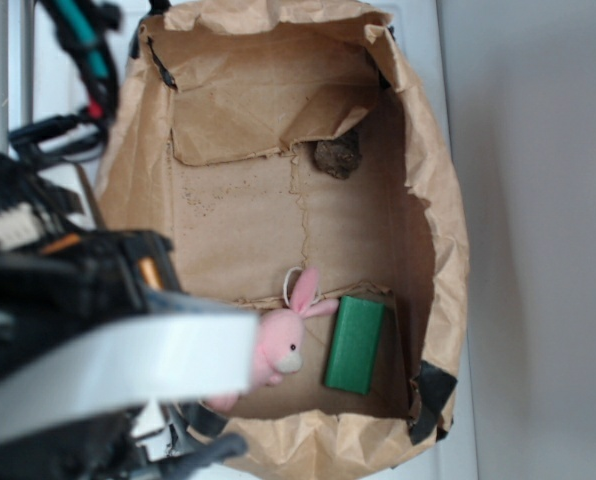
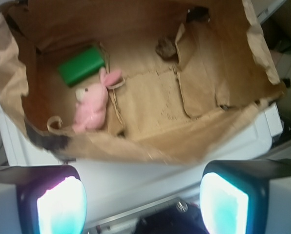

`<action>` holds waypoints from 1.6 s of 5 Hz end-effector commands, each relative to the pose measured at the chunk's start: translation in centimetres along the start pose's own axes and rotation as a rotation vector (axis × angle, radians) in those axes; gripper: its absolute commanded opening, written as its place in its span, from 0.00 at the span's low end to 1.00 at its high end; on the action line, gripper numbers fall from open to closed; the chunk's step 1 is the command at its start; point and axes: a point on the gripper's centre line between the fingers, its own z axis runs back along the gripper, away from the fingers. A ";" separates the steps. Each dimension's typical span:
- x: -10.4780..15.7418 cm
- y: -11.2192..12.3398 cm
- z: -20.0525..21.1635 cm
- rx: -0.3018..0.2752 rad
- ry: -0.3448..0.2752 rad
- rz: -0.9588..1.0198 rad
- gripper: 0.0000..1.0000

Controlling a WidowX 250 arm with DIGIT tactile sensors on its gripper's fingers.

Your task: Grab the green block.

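Observation:
The green block lies flat on the cardboard floor of a paper-lined box, near its front right corner; the wrist view has this green block at the upper left. A pink plush bunny lies right beside it, on its left. My gripper is open with nothing between its glowing pads. It hovers outside the box over the white surface, well away from the block. The blurred arm fills the lower left of the exterior view; the fingertips are not visible there.
A small dark brown lump sits at the far end of the box under a torn cardboard flap. Crumpled brown paper walls rise all round the box. Cables hang at the upper left outside it.

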 end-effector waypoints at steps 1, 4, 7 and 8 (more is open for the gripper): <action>4.8 -0.7 -5.2 0.000 -0.068 0.313 1.00; 8.3 3.1 -8.6 -0.090 -0.049 0.487 1.00; 8.3 3.1 -8.6 -0.090 -0.049 0.487 1.00; 7.4 2.1 -9.2 -0.167 -0.081 0.555 1.00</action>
